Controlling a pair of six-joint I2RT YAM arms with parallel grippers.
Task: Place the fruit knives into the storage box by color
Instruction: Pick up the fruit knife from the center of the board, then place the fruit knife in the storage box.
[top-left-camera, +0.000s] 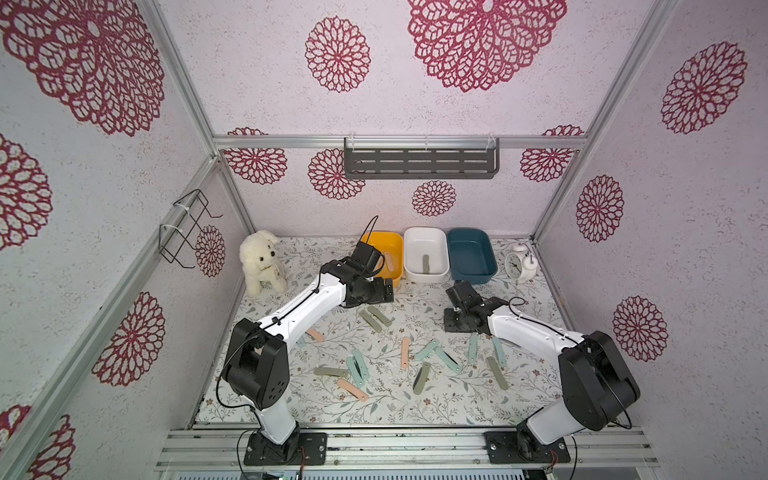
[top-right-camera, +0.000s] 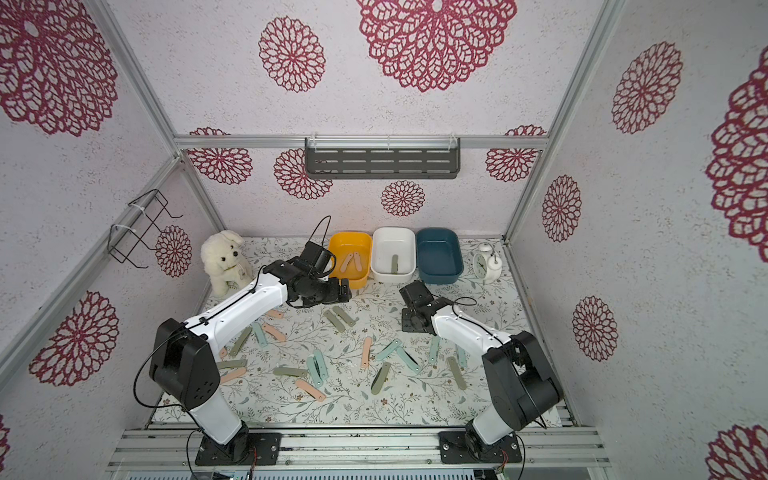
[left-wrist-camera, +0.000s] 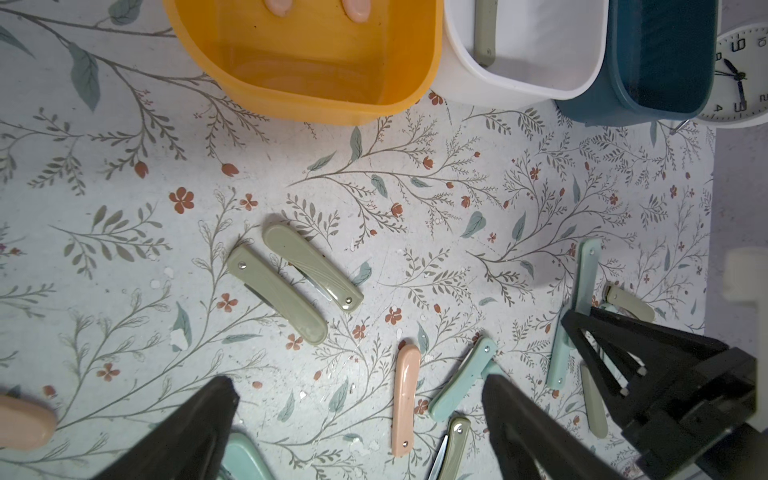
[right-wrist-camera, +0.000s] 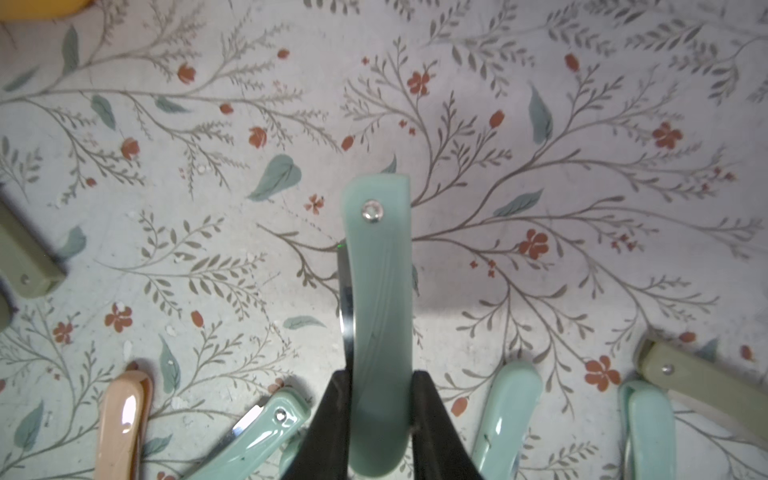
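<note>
Several fruit knives in peach, olive and mint lie scattered on the floral mat. At the back stand three storage boxes. The yellow box holds two peach knives, the white box one olive knife, and the dark teal box shows nothing inside. My left gripper hangs open in front of the yellow box, near two olive knives lying side by side. My right gripper is shut on a mint knife, held off the mat in front of the teal box.
A white plush dog sits at the back left and a white alarm clock at the back right beside the teal box. A grey slotted shelf hangs on the back wall and a wire rack on the left wall.
</note>
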